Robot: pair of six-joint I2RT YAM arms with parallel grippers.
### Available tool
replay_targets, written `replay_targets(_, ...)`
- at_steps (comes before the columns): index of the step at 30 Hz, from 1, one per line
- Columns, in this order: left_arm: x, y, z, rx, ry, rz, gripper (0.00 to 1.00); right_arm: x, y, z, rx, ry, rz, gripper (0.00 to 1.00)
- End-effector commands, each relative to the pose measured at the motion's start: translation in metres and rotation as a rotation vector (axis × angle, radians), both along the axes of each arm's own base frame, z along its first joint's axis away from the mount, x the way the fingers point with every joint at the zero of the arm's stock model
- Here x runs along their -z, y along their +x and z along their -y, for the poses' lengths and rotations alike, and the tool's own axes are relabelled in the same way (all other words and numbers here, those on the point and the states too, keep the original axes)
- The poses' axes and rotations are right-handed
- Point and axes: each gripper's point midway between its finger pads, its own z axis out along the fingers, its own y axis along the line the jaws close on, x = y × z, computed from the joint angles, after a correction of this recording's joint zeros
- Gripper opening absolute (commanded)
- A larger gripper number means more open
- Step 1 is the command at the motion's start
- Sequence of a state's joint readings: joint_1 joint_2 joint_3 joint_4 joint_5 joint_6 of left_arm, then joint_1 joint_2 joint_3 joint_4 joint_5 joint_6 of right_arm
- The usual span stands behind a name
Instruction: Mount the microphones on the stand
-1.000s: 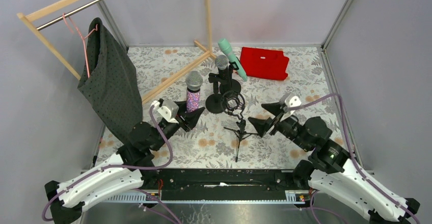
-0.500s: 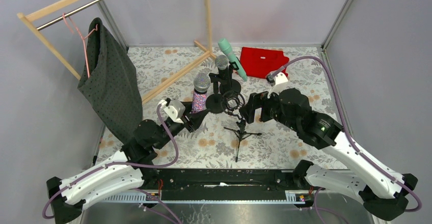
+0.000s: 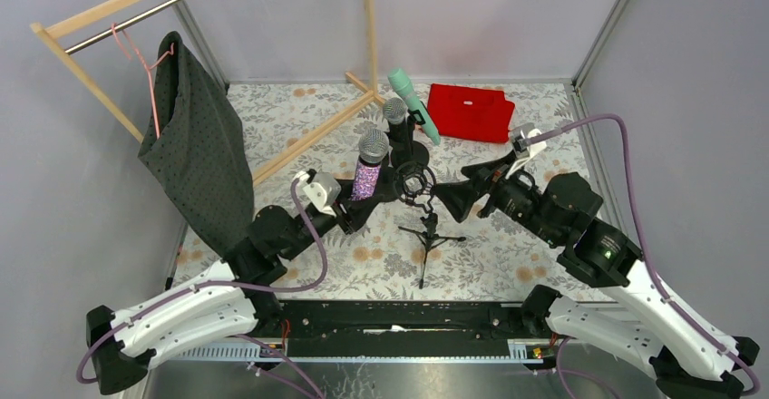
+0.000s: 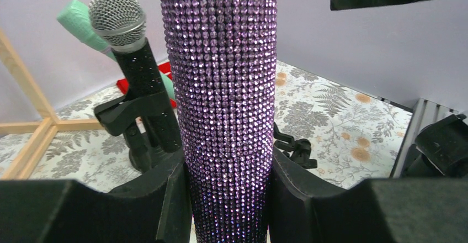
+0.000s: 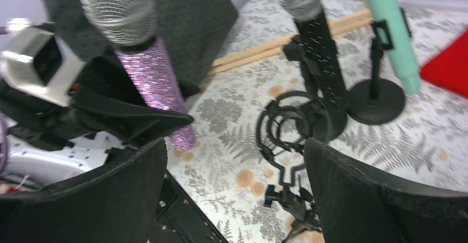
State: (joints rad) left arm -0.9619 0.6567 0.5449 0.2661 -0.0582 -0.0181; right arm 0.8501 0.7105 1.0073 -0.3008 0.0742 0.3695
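**Purple microphone held beside the empty ring**

Top view: the left gripper [image 3: 359, 207] clamps the glittery purple microphone [image 3: 367, 177] upright, just left of the tripod stand [image 3: 424, 231]. The right gripper [image 3: 452, 195] hovers spread on its right.
Left wrist: the black microphone [image 4: 141, 72] and the mint-green microphone [image 4: 83, 25] sit clipped behind.
Right wrist: the stand's ring [image 5: 292, 124] lies between parted fingers [image 5: 381, 199].

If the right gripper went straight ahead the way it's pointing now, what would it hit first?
Most likely the right gripper meets the purple microphone in the left gripper. The empty shock-mount ring on the tripod stand sits lower, though depth is unclear.
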Motion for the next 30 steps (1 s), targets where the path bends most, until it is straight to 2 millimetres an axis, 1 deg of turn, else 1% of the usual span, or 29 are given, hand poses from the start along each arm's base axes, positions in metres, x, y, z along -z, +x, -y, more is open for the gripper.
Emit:
replay_targets(1,-0.06,-0.008,0.008,0.062,-0.163,0.068,0.0,-0.039,-0.013,-0.032,-0.182,0.104,0.118,0.98)
replay_targets(3,-0.061,-0.009,0.014,0.085,-0.175,0.05,0.0,-0.044,-0.016,-0.043,-0.233,0.129,0.123,0.96)
replay_targets(6,-0.063,-0.01,0.019,0.111,-0.204,0.035,0.0,-0.051,-0.012,-0.058,-0.264,0.196,0.13,0.93)
replay_targets(10,-0.065,-0.008,0.022,0.112,-0.238,0.002,0.0,-0.058,-0.009,-0.072,-0.292,0.29,0.138,0.84)
replay_targets(14,-0.065,-0.006,0.024,0.111,-0.245,-0.019,0.0,-0.063,-0.002,-0.084,-0.305,0.324,0.14,0.8)
replay_targets(20,-0.062,-0.007,0.028,0.125,-0.243,-0.034,0.0,-0.06,0.008,-0.096,-0.302,0.336,0.137,0.76)
replay_targets(26,-0.063,-0.01,0.031,0.146,-0.242,-0.035,0.0,-0.046,0.016,-0.111,-0.307,0.312,0.113,0.74)
replay_targets(30,-0.062,-0.011,0.035,0.162,-0.233,-0.038,0.0,-0.043,0.018,-0.12,-0.32,0.31,0.104,0.75)
